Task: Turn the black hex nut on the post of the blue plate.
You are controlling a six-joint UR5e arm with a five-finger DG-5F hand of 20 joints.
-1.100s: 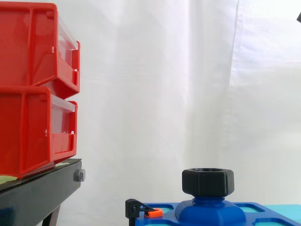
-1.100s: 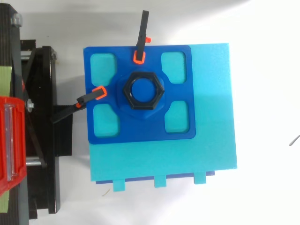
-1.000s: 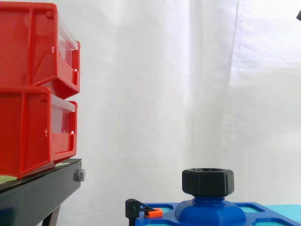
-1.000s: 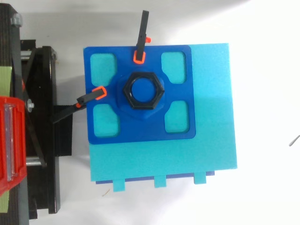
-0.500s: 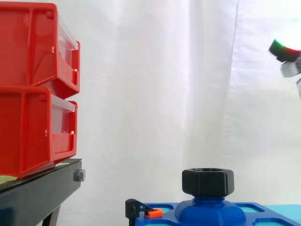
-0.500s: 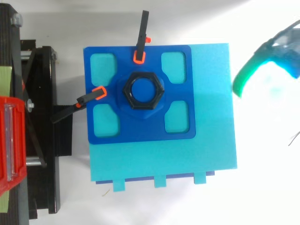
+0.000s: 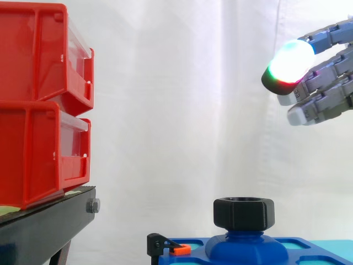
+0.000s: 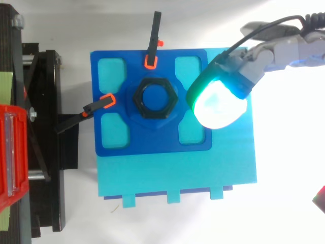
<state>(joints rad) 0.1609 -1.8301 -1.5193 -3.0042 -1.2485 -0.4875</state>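
Side view: the robot hand (image 7: pixel 325 102), fingers loose and holding nothing, hangs high up and right of the black hex nut (image 7: pixel 244 213), which sits on the post (image 7: pixel 245 247) of the blue plate (image 8: pixel 152 142).

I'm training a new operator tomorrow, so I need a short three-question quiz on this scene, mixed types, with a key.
1. True or false: the hand is above and clear of the black hex nut.
2. In the side view, the red bins stand: A left of the nut, B right of it, C directly above it.
3. How many orange-tipped clamps reach onto the blue plate?
Key: 1 true; 2 A; 3 two.
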